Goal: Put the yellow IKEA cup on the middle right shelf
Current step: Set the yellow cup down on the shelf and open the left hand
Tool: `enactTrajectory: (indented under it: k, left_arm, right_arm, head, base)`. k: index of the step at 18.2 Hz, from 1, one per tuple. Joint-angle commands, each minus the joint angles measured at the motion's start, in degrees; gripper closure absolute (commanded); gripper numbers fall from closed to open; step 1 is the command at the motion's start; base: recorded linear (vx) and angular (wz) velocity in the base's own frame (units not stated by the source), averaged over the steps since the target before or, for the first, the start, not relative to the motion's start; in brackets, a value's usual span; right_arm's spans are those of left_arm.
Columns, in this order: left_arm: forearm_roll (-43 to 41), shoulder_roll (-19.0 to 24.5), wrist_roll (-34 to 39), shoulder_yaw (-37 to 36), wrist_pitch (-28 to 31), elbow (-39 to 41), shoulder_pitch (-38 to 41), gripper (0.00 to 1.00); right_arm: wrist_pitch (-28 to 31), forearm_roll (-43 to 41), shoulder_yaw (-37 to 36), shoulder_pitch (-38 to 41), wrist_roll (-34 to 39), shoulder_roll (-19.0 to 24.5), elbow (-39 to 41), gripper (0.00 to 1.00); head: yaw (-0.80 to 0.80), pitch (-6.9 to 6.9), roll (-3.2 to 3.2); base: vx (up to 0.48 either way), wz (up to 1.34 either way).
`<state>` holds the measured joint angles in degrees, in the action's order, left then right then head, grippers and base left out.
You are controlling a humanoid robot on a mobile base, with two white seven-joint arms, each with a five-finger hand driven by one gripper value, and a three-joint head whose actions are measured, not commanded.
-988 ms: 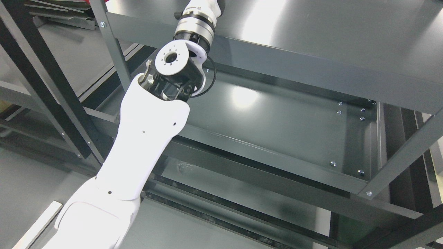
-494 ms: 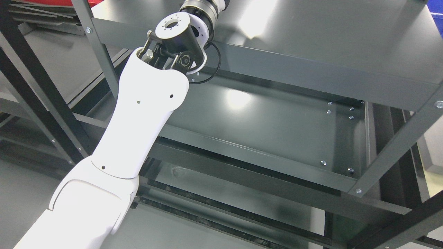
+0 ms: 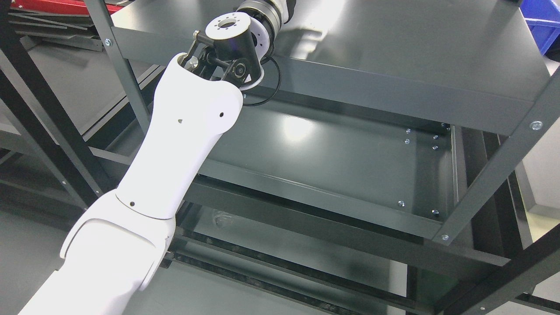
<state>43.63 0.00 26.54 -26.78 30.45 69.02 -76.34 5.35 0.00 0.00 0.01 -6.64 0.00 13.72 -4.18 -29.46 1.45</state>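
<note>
the left arm reaches up from the lower left over the top shelf of the grey rack; its hand is out of frame, grip unknowable. no yellow cup in sight. blue bin far right.

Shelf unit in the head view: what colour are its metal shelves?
Dark grey, glossy painted metal shelves; the head view, the only one, shows it.

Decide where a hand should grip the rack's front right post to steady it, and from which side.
Probably the bare stretch of the post between the top shelf and the middle shelf, coming from the open right side. There it is a slim, straight strip clear of bolts; the left arm fills the rack's left.
</note>
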Motion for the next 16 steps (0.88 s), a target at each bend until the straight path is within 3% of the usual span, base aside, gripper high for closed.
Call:
enactTrajectory:
  k: [1, 6, 16]
  left_arm:
    - [-3.02, 1.00, 0.09, -1.17, 0.92, -2.49, -0.12, 0.57]
    - [-3.90, 1.00, -0.09, -1.17, 2.59, -2.49, -0.12, 0.35]
    - [-5.39, 1.00, -0.44, -1.26, 2.86, -2.31, 0.14, 0.10]
  right_arm:
    - [0.01, -1.41, 0.97, 0.79, -0.04, -1.00, 0.00, 0.01]
    - [0.01, -1.41, 0.97, 0.79, -0.04, -1.00, 0.00, 0.01]
    - [0.01, -1.41, 0.97, 0.79, -0.04, -1.00, 0.00, 0.01]
  head:
    - [0.00, 0.00, 0.00]
    - [0.00, 0.01, 0.00]
    - [0.00, 0.01, 0.00]
  base:
    - [0.000, 0.00]
    - [0.000, 0.00]
    - [0.000, 0.00]
